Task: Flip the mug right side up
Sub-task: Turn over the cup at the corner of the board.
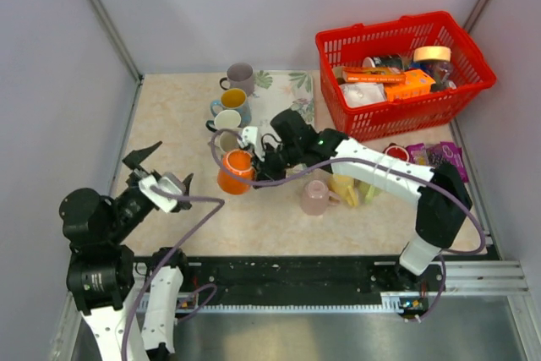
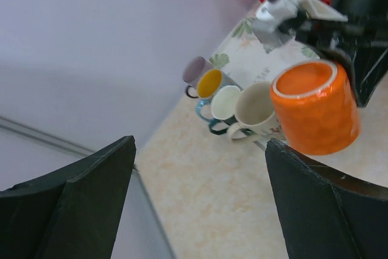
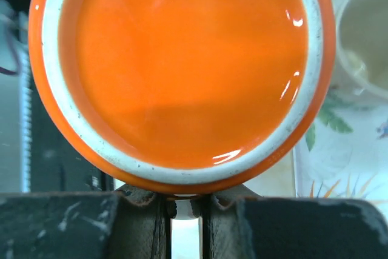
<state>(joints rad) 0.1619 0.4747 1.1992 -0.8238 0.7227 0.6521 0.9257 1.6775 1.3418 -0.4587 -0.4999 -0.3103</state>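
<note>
Mug (image 3: 182,71) is glossy orange, cylindrical, with a white ring.

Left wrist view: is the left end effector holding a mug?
No, the left end effector stands wide open and empty; the orange mug is out beyond it.

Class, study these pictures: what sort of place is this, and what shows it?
Probably a robot lab test cell: plain panel walls enclose a small table, and a left arm and a right arm are bolted to a rail at its near edge.
</note>
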